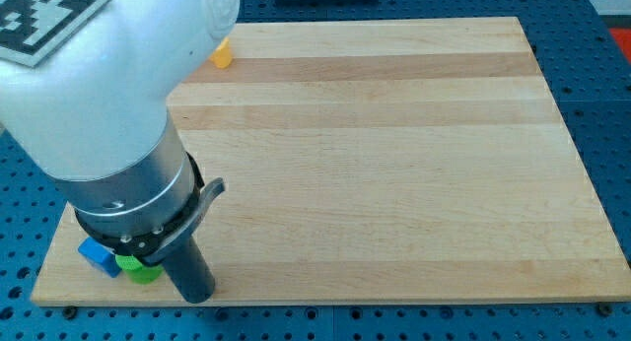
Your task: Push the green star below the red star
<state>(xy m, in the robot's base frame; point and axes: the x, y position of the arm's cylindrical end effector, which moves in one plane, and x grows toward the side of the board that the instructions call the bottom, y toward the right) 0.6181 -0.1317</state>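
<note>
We are seeing our arm (108, 114) covering the wooden board's (394, 164) left side. Our tip (197, 294) is resting at the board's bottom-left corner, just to the view's right of a green block (144, 271); we cannot tell whether they are touching, nor make out the green block's shape. A blue block (97, 254) is sitting beside the green one, toward the view's left. A yellow block (222, 54) is peeking out near the board's top edge. No red star is showing.
</note>
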